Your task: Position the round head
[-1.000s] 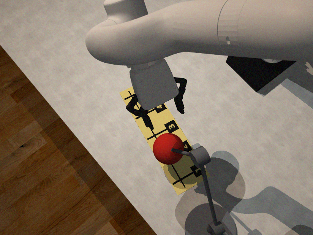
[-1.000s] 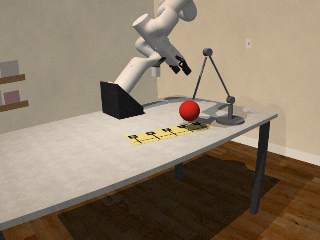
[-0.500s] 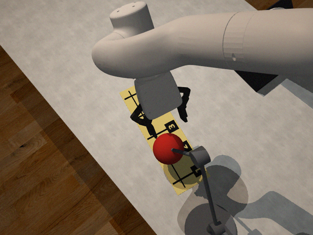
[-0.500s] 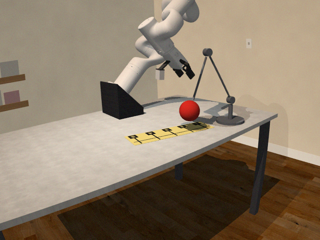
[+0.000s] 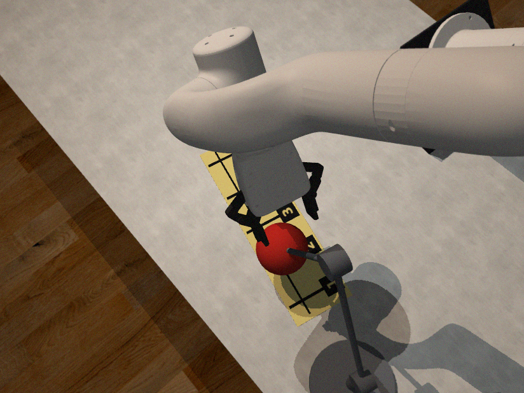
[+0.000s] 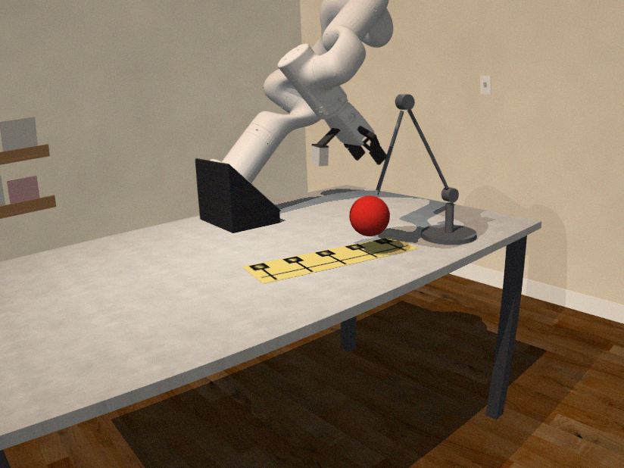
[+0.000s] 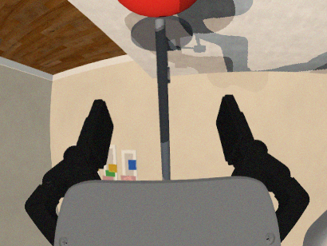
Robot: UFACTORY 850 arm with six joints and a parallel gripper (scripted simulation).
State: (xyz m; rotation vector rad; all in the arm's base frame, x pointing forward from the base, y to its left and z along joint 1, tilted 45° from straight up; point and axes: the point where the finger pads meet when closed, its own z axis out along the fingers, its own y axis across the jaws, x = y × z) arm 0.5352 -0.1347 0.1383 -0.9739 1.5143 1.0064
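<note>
The lamp's round red head (image 5: 281,248) (image 6: 369,215) hangs clear above the bench, over the end of the yellow strip (image 5: 211,163) (image 6: 282,269) nearest the foot, about marks 1 to 2. Its thin grey rods rise to an elbow joint (image 5: 336,260) (image 6: 404,101) and come down to the round foot (image 6: 448,234) (image 5: 362,383). My gripper (image 5: 290,229) (image 6: 370,148) (image 7: 163,109) is wide open and empty. It is high above the strip, beside the rod that carries the head. In the wrist view that rod shows between the fingers, farther out than their tips.
The arm's black base block (image 6: 229,201) stands at the back of the bench. The bench edge (image 5: 126,245) runs close along the strip's left side, with wooden floor below. The foot stands near the bench's right end. Wall shelves (image 6: 25,151) are far left.
</note>
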